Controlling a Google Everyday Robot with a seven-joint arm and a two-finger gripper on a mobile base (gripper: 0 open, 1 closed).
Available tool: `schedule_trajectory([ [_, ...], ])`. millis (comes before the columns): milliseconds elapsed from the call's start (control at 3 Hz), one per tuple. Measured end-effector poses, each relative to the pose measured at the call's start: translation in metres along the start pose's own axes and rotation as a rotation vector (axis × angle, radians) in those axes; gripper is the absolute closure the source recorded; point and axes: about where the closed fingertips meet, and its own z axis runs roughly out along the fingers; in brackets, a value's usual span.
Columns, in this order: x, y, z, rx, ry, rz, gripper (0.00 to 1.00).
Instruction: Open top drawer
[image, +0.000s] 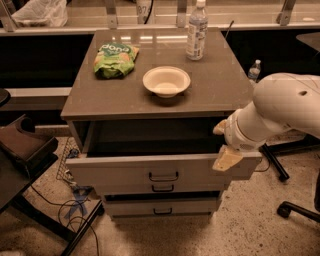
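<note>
The gripper (223, 145), open, sits at the right end of the top drawer (125, 172), which stands pulled out under the cabinet top (220, 85), where a bowl (166, 81) lies at its eleven o'clock, a bottle (197, 31) near twelve and a green bag (116, 60) at ten.

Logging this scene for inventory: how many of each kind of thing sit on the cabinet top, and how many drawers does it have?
Bottles: 1, the water bottle
Bowls: 1, the bowl
Snack bags: 1, the green bag
Drawers: 3, including the top drawer, which is open, with the gripper at its right end
Total: 6
</note>
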Motion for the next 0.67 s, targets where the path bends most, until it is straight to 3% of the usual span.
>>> schedule_trajectory([
  [333,-0.0065,-0.0315,0.0206,0.004,0.024,-0.080,0.00],
  [667,-0.0070,-0.0324,0.0214,0.003,0.024,-0.081,0.00],
])
